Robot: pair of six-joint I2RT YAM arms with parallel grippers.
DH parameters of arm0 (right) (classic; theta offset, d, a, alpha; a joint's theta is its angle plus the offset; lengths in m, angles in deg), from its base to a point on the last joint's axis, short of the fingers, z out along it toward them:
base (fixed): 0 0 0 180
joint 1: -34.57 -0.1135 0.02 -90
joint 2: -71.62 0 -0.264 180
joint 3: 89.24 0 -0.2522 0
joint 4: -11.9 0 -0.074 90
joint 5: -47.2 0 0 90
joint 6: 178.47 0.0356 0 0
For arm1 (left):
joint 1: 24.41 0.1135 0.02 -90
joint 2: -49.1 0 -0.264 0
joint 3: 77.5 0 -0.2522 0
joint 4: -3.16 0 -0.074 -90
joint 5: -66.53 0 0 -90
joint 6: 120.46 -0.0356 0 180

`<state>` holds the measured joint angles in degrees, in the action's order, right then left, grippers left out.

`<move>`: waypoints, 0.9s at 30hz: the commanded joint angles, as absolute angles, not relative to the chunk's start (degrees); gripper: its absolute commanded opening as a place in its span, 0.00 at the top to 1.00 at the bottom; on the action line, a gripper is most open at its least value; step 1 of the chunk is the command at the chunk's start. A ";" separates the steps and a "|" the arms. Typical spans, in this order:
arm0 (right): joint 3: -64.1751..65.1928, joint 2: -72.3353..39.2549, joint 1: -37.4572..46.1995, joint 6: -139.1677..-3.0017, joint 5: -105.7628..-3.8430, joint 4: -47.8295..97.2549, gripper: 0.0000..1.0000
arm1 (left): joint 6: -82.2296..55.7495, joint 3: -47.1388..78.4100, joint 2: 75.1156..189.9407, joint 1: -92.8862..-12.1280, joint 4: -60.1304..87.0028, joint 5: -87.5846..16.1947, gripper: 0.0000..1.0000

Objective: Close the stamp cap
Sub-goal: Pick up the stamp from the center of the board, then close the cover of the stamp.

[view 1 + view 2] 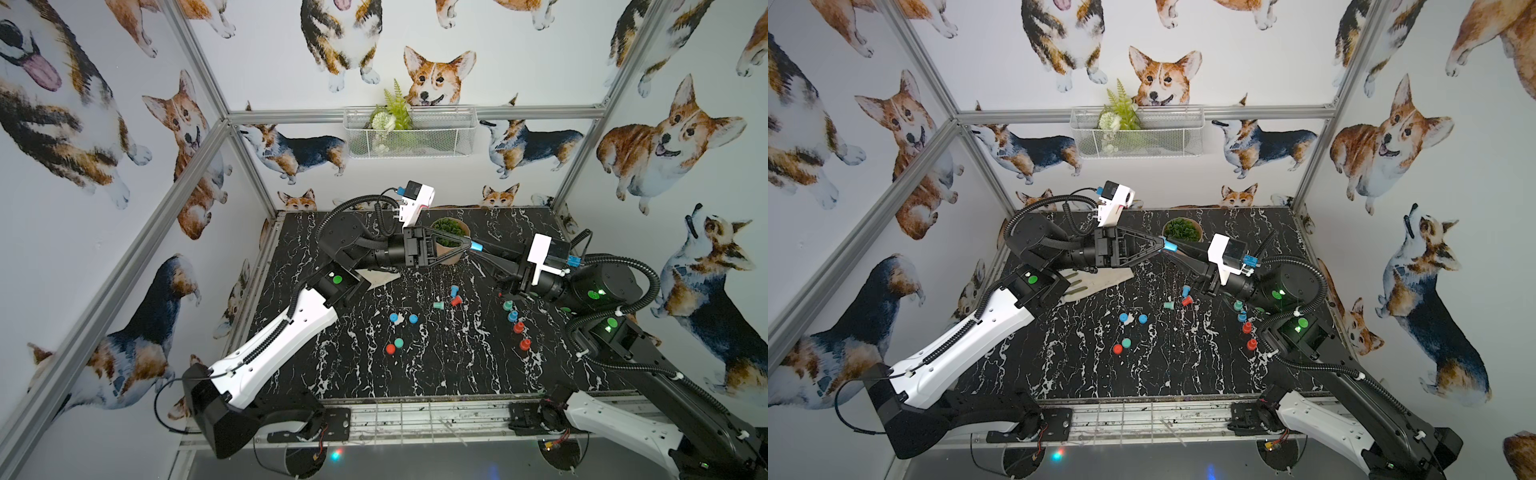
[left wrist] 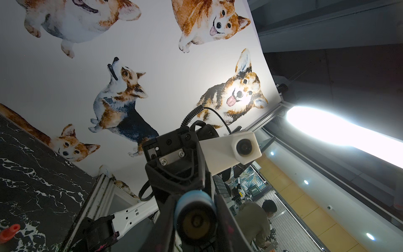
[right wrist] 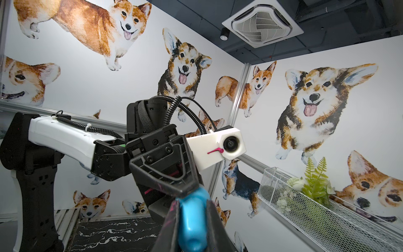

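Two sets of fingers are meeting tip to tip in mid-air, above the black white-veined marble counter [image 1: 415,365]; the left fingers [image 2: 164,220] are pinching a round light-blue plastic cap [image 2: 192,196]; the right fingers [image 3: 170,231] are clamping a light-blue plastic stamp [image 3: 192,218] by its handle; cap and stamp are touching, so capping seems underway, though full seating is unclear; next I'm expecting a straight, aligned push together.

**Black marbled counter** [image 1: 374,374]: potted plant [image 1: 449,232] behind the meeting jaws; nearer than them, three scattered stamps [image 1: 456,300] and four loose caps [image 1: 393,318]; to their right, a four-stamp row [image 1: 518,327].
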<state>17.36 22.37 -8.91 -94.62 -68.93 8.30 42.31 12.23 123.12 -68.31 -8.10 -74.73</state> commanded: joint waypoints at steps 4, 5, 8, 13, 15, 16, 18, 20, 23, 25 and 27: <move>16.41 21.97 -9.02 -92.95 -66.11 9.70 0.90 | 34.66 10.50 121.90 -66.51 2.26 -73.71 0.70; 16.10 21.97 -8.99 -93.00 -65.94 11.30 0.91 | 32.14 10.20 121.34 -65.63 5.81 -72.63 0.64; 15.96 22.22 -9.02 -93.21 -65.17 15.97 0.92 | 26.84 9.81 119.76 -62.42 13.80 -69.06 0.53; 16.13 21.85 -9.01 -94.13 -62.78 23.35 0.92 | 23.06 9.73 119.63 -55.41 21.06 -64.78 0.45; 16.27 21.21 -8.94 -94.42 -62.28 26.07 0.93 | 21.74 9.66 120.18 -52.41 23.00 -63.70 0.44; 16.29 20.72 -8.97 -94.21 -61.97 27.27 0.93 | 20.44 9.37 120.82 -50.76 24.62 -63.05 0.44; 16.61 19.79 -9.02 -93.14 -62.11 28.89 0.93 | 17.36 8.40 122.02 -48.19 28.36 -61.51 0.44; 16.57 18.63 -9.02 -91.94 -63.14 31.14 0.94 | 14.91 7.93 123.52 -45.71 31.22 -60.66 0.44; 18.19 17.50 -9.04 -89.43 -64.07 33.23 0.96 | 12.63 8.23 125.33 -43.00 33.33 -60.51 0.44; 19.81 17.31 -9.10 -88.05 -64.22 34.12 0.97 | 11.12 8.53 126.23 -41.90 34.74 -60.43 0.44; 21.30 17.23 -9.33 -86.56 -63.41 35.32 0.97 | 9.73 8.59 126.97 -41.23 36.27 -60.19 0.44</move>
<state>20.16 17.34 -9.04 -90.21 -63.08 32.78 13.96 8.58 126.37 -41.97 33.04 -60.63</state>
